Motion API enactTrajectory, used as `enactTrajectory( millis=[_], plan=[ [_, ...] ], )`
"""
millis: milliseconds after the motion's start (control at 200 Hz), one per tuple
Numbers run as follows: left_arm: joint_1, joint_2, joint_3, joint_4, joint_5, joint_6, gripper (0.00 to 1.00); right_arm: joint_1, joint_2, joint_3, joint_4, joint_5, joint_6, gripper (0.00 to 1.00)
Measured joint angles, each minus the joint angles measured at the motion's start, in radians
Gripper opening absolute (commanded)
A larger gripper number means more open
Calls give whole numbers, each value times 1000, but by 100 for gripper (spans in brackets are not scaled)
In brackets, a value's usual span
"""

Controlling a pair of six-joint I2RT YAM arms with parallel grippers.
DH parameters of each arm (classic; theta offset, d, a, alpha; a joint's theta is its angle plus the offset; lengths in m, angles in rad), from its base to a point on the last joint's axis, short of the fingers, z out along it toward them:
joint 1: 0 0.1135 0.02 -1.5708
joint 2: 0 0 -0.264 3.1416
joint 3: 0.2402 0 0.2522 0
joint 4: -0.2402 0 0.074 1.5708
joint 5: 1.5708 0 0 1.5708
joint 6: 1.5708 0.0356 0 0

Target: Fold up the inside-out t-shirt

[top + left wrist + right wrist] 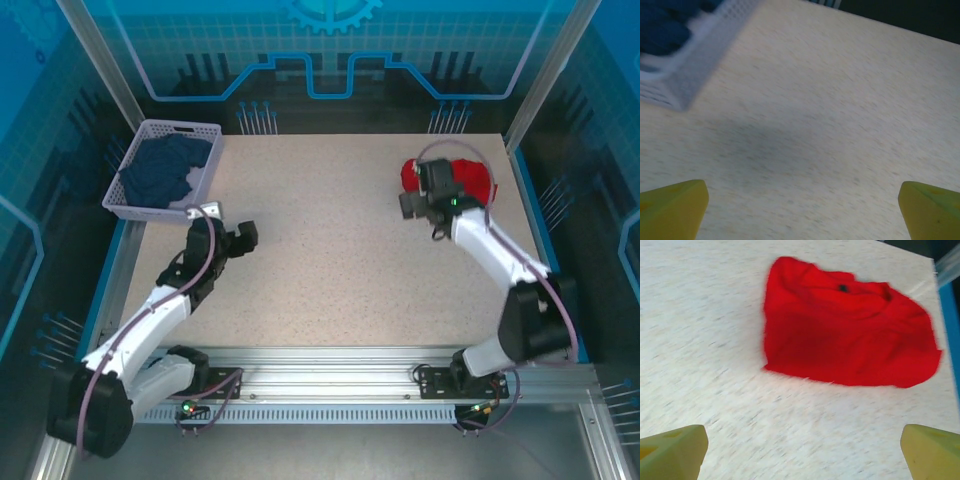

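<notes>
The red t-shirt lies bunched in a compact heap near the far right corner of the table. The right gripper hangs just short of it, jaws wide apart and empty (that view is blurred). The left gripper, equally spread and empty, hovers over bare tabletop near the white basket holding a navy garment.
</notes>
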Motion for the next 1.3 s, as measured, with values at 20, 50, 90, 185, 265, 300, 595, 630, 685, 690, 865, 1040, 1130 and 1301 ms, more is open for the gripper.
enactTrajectory(
  millis=[20,50,90,185,265,300,595,630,685,690,865,1040,1130,1301],
  plan=[
    [3,-12,-18,18,-19,16,99,3,-24,-47,37,-3,5,100],
    [6,-25,-47,45,-45,38,99,5,-53,-124,97,-6,6,100],
    [12,-34,-86,86,-74,69,99,-1,-71,-217,167,-8,5,100],
    [29,-8,-190,227,-100,134,99,-9,-69,-425,352,-10,-18,100],
    [51,70,-274,385,-97,173,99,-20,-45,-512,439,-20,-30,100],
    [63,116,-289,420,-92,185,99,-27,-32,-521,478,-25,-37,100],
    [114,402,-239,747,-23,277,99,-74,-13,-545,830,-102,-71,100],
    [119,431,-226,783,-12,287,99,-94,-8,-558,872,-122,-68,100],
    [128,482,-216,855,8,299,99,-133,14,-575,925,-153,-58,100],
    [129,489,-216,867,10,300,99,-138,18,-576,931,-156,-57,100],
    [184,592,-212,940,80,307,99,-179,53,-599,981,-212,-44,100],
    [200,592,-201,960,110,307,99,-179,53,-599,1017,-244,-43,100],
    [200,592,-199,964,119,307,99,-179,53,-599,1025,-252,-44,100],
    [200,592,-199,965,124,307,99,-179,53,-599,1033,-252,-43,100]
  ],
)
